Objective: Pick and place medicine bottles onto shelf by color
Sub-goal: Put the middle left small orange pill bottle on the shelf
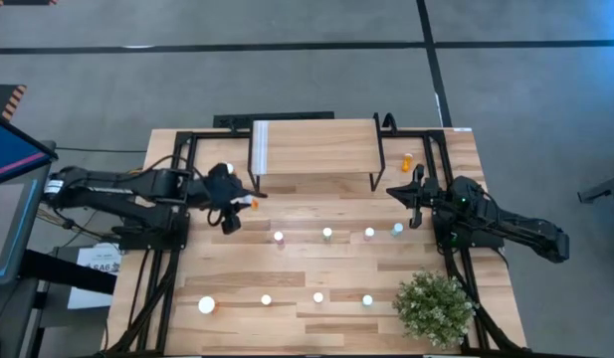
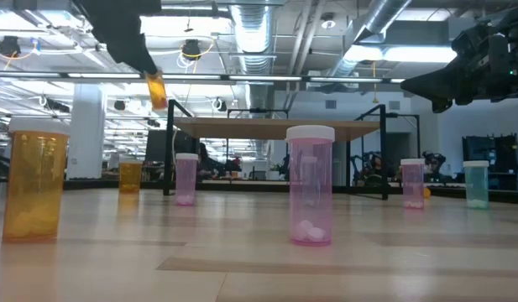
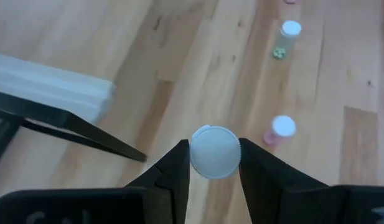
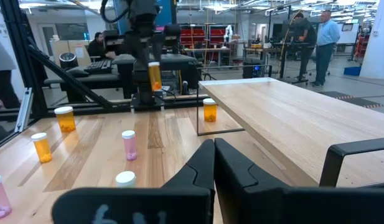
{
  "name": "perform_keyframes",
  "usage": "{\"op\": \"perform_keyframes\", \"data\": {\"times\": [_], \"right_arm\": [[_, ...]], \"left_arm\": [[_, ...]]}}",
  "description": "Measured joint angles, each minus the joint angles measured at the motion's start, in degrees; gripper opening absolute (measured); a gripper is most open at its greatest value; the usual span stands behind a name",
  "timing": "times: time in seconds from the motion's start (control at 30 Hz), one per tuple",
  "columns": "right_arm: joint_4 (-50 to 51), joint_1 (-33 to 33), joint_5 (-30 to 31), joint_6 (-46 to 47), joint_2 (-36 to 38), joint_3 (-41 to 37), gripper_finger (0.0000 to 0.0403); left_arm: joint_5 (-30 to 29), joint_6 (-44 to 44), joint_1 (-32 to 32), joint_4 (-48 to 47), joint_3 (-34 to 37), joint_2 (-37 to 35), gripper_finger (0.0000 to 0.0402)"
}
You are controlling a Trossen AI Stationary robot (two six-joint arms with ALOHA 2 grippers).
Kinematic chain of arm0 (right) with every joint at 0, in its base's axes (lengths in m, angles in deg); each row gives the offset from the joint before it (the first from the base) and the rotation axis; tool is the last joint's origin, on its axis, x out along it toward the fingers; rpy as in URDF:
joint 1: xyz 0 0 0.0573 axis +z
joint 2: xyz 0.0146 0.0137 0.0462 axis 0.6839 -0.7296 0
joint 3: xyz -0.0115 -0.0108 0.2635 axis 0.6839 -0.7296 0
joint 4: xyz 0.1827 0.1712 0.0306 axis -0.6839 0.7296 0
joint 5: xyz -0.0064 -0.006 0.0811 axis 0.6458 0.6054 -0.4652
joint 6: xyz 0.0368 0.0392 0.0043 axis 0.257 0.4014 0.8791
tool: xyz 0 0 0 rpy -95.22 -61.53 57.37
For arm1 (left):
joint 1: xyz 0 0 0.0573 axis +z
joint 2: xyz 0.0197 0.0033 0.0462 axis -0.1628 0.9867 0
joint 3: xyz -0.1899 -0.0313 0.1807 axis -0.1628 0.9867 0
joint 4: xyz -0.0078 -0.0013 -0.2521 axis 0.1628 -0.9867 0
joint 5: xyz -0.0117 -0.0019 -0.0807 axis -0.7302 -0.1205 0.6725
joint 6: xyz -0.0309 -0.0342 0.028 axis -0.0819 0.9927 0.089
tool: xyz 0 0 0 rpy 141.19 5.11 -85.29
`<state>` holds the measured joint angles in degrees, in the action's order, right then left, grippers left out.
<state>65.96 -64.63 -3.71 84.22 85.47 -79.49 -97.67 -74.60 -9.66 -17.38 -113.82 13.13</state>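
Note:
My left gripper hangs above the table in front of the shelf's left end, shut on a small orange medicine bottle with a white cap. The shelf has a light wood top, black legs and a white ribbed strip at its left end. Several white-capped bottles stand upright on the table in two rows, among them a pink one and a large orange one. Another orange bottle lies to the right of the shelf. My right gripper is shut and holds nothing, level beside the shelf's right end. My left gripper pinches the orange bottle at its white cap end between its two fingers, one on each side. The fingers come slanting down from the table's left. The bottle hangs below them, slightly tilted, lifted clear of the table.
A green potted plant stands at the near right corner. Black frame bars run along both sides of the table. Bare wood lies between the shelf and the far row of bottles. People stand in the room beyond the table.

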Motion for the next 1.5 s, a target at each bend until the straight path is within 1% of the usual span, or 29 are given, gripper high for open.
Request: {"op": "perform_keyframes", "data": {"times": [0.13, 0.27, 0.33, 0.43, 0.53, 0.67, 0.93, 1.07, 1.23, 1.37, 1.43, 1.5], "right_arm": [[0.0, 0.0, 0.0, 0.0, 0.0, 0.0, 0.0027], [0.0, 0.0, 0.0, 0.0, 0.0, 0.0, 0.0027], [0.0, 0.0, 0.0, 0.0, 0.0, 0.0, 0.0027], [0.0, 0.0, 0.0, 0.0, 0.0, 0.0, 0.0027], [0.0, 0.0, 0.0, 0.0, 0.0, 0.0, 0.0027], [0.0, 0.0, 0.0, 0.0, 0.0, 0.0, 0.0027], [0.0, 0.0, 0.0, 0.0, 0.0, 0.0, 0.0027], [0.0, 0.0, 0.0, 0.0, 0.0, 0.0, 0.0027], [0.0, 0.0, 0.0, 0.0, 0.0, 0.0, 0.0027], [0.0, 0.0, 0.0, 0.0, 0.0, 0.0, 0.0027], [-0.1, 0.0, 0.0, 0.0, 0.0, 0.0, 0.0027], [-0.1, 0.0, 0.0, 0.0, 0.0, 0.0, 0.0027]], "left_arm": [[0.7, -2.5, 3.9, 1.3, -0.2, 0.0, 0.01], [1.1, -5.6, 6.7, 4.6, -0.2, 0.0, 0.01], [3.1, -7.8, 8.6, 6.8, -0.4, 0.0, 0.01], [5.3, -10.4, 11.7, 7.5, -2.2, 0.3, 0.01], [5.5, -13.4, 14.6, 7.2, -5.4, 2.1, 0.01], [6.9, -16.9, 18.3, 5.3, -11.9, 6.8, 0.01], [7.4, -21.3, 24.8, -4.6, -24.6, 20.0, 0.01], [9.7, -22.7, 28.2, -9.0, -30.6, 26.3, 0.01], [11.2, -24.8, 31.5, -10.8, -37.2, 31.7, 0.01], [11.4, -26.9, 34.7, -13.6, -41.8, 35.4, 0.01], [11.4, -27.0, 36.6, -14.8, -43.0, 36.8, 0.01], [13.0, -27.2, 38.4, -15.1, -43.4, 37.8, 0.01]]}}
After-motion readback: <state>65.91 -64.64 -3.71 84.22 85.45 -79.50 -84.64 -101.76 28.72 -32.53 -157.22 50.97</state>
